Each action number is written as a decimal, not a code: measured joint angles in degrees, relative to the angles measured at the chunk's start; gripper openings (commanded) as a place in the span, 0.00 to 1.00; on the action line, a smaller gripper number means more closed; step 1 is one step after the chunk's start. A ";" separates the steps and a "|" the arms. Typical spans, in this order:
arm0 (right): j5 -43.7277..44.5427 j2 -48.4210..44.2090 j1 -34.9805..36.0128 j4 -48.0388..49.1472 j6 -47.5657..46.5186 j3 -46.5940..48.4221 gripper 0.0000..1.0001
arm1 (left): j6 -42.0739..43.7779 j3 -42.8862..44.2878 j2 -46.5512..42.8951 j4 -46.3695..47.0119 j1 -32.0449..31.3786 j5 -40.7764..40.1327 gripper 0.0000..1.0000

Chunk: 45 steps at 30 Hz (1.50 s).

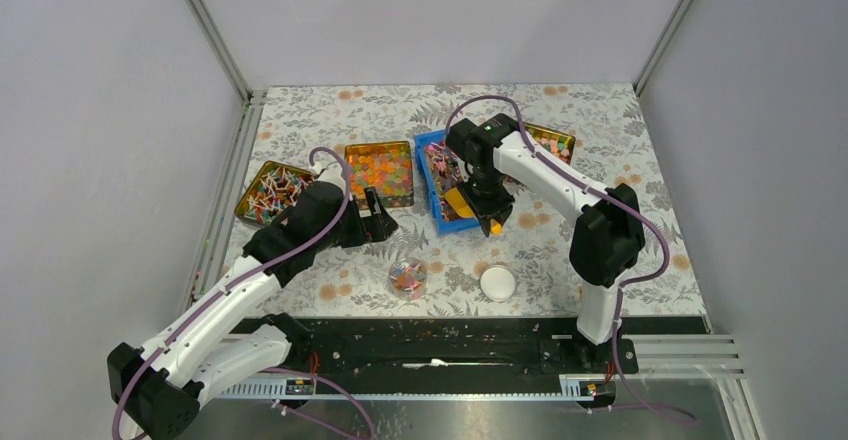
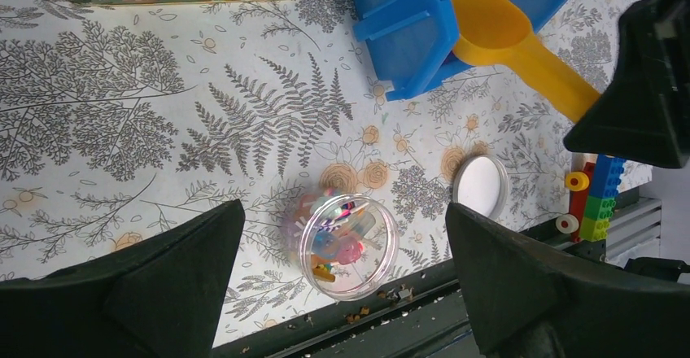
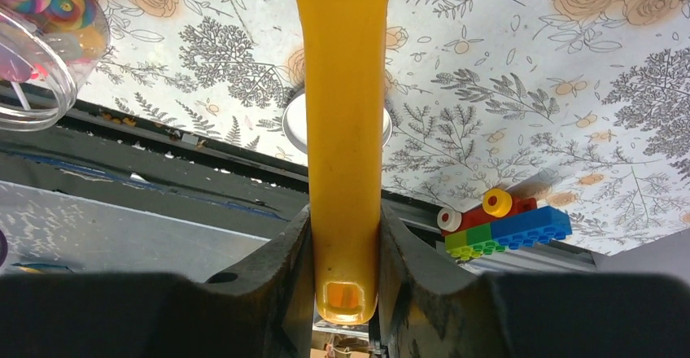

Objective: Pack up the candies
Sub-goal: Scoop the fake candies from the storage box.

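The candies (image 1: pixel 441 167), small pink and purple wrapped sweets, lie in a blue bin (image 1: pixel 432 203) at mid table. My right gripper (image 1: pixel 490 212) is shut on the handle of a yellow scoop (image 3: pixel 342 130), whose bowl (image 2: pixel 480 12) is held above the bin's near end. The bowl looks empty. A clear round jar (image 2: pixel 348 246) with a few mixed sweets stands open by the front edge. My left gripper (image 2: pixel 343 216) hovers behind it and to its left, open, the jar untouched. The jar's white lid (image 2: pixel 480 185) lies to its right.
A tin of stick-wrapped sweets (image 1: pixel 268 192) sits at the left, a tin of orange jelly pieces (image 1: pixel 381 173) beside the bin, and another tin (image 1: pixel 553 142) behind the right arm. A stack of toy bricks (image 3: pixel 500 220) lies at the table's front edge (image 1: pixel 440 345).
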 measured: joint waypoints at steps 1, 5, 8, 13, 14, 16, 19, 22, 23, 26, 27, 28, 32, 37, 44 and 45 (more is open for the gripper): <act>0.00 0.50 0.00 0.15 -0.02 0.04 0.00 | -0.09 0.00 0.00 0.13 0.00 0.24 0.99; 0.13 1.05 0.15 1.36 0.33 0.15 0.00 | -0.42 -0.02 0.00 0.63 0.00 1.03 0.99; 0.17 1.07 0.15 2.23 1.07 0.17 0.00 | -0.55 -0.02 0.00 1.25 0.00 1.29 0.99; 0.42 1.11 0.17 4.42 2.10 0.15 0.00 | -1.03 -0.17 -0.07 1.55 0.00 1.64 0.99; 0.39 1.11 0.17 4.66 2.32 0.07 0.00 | -1.11 -0.24 -0.11 1.57 0.00 1.66 0.99; 0.39 1.11 0.17 5.64 2.73 -0.37 0.00 | -1.14 -0.42 -0.15 1.66 0.00 1.66 0.99; 0.28 1.11 0.17 6.97 3.32 -1.09 0.00 | -1.29 -0.74 -0.15 1.62 0.00 1.75 0.99; 0.13 1.09 0.20 7.23 3.63 -1.46 0.00 | -1.38 -1.36 -0.35 1.64 0.00 2.03 0.99; 0.09 1.07 0.20 7.32 3.65 -1.66 0.00 | -1.36 -1.70 -0.50 1.79 0.00 2.08 0.99; -0.09 1.05 0.22 7.63 3.69 -2.34 0.00 | -1.36 -2.14 -0.57 1.70 0.00 2.12 0.99; -0.13 1.05 0.22 7.72 3.67 -2.54 0.00 | -1.36 -2.14 -0.57 1.73 0.00 2.19 0.99; -0.15 1.05 0.24 7.74 3.67 -2.67 0.00 | -1.36 -2.14 -0.57 1.75 0.00 2.32 0.99; -0.13 -0.02 0.24 8.85 3.74 -4.44 0.00 | -1.36 -2.14 -0.57 2.05 0.00 2.51 0.99; -0.37 -3.82 0.22 9.84 3.96 -8.46 0.00 | -1.38 -2.14 -0.52 2.47 0.00 2.54 0.99; -0.68 -8.81 0.22 9.66 4.07 -12.79 0.00 | -1.40 -2.27 -0.55 2.54 0.00 2.56 0.99; -0.74 -9.25 0.22 9.70 4.04 -13.18 0.00 | -1.40 -2.27 -0.57 2.51 0.00 2.56 0.99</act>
